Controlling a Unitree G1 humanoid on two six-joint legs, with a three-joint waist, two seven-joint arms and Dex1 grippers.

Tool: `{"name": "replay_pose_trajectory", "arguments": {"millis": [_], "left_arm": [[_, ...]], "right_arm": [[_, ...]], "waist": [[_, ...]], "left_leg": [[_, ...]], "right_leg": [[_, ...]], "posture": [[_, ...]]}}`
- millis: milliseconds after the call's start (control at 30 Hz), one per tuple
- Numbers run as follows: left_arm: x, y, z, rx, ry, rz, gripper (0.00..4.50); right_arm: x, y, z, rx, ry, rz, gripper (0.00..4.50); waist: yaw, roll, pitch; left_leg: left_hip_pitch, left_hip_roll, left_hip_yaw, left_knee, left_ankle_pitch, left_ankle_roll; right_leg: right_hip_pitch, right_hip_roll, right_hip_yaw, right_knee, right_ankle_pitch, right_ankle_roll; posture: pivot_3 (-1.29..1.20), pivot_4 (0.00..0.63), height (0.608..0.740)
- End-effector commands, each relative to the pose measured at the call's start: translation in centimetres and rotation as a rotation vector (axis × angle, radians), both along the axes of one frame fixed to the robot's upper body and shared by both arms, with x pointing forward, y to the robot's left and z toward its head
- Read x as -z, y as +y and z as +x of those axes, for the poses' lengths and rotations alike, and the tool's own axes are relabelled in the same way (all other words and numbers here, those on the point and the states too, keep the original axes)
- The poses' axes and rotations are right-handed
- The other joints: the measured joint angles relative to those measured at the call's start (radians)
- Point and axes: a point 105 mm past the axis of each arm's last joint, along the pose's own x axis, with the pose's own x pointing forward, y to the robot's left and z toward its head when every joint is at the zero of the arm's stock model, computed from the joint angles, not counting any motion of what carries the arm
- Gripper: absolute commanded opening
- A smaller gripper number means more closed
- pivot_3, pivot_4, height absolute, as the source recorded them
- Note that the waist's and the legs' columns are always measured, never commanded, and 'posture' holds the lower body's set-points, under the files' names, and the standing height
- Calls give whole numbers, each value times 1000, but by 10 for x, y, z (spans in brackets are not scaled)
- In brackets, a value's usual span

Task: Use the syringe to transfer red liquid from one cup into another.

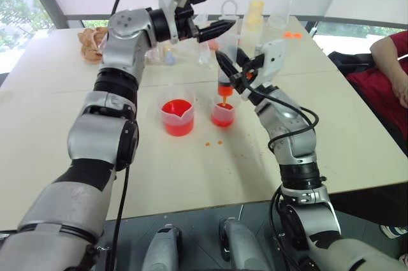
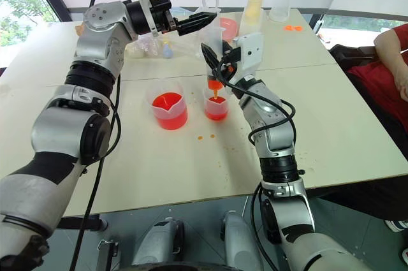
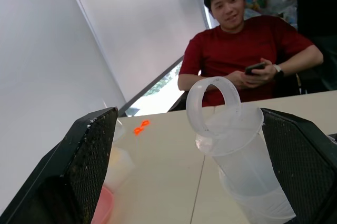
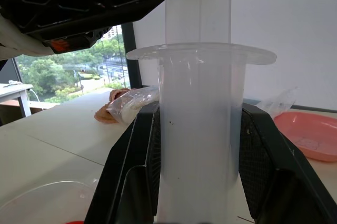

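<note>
Orange-tipped syringe [image 1: 224, 86], clamped upright in right gripper [image 1: 234, 72] over narrow cup [image 1: 222, 113] for discharge; left gripper [image 1: 210, 11] spread at plunger.

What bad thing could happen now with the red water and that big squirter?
The right gripper holds the syringe with its orange tip over the smaller cup. A hard push by the open left gripper on the plunger might splash; drops already dot the table. A bump could tip that cup or the beaker beside it.
</note>
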Motion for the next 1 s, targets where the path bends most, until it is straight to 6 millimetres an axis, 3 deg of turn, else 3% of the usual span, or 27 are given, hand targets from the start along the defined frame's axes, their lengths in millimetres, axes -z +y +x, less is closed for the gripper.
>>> {"name": "replay_pose_trajectory", "arguments": {"millis": [33, 233, 567, 1000], "left_arm": [[-31, 10, -14, 39, -87, -43, 4425], [-30, 12, -23, 101, -62, -55, 4425], [-31, 16, -5, -57, -90, -61, 4425], [-18, -17, 5, -112, -137, 40, 4425]], "right_arm": [[-10, 1, -4, -7, -43, 19, 1398], [-8, 0, -2, -5, -35, 20, 1398], [-8, 2, -3, -10, -39, 18, 1398], [-5, 9, -7, -31, -52, -14, 1398]], "waist": [[-1, 0, 0], [2, 0, 0], [1, 0, 0], [5, 0, 0]], "left_leg": [[0, 0, 0, 0, 0, 0], [0, 0, 0, 0, 0, 0], [0, 0, 0, 0, 0, 0], [0, 0, 0, 1, 0, 0]], "right_leg": [[0, 0, 0, 0, 0, 0], [0, 0, 0, 0, 0, 0], [0, 0, 0, 1, 0, 0], [0, 0, 0, 0, 0, 0]], "posture": [[0, 150, 740], [0, 150, 740], [0, 150, 740], [0, 150, 740]]}}
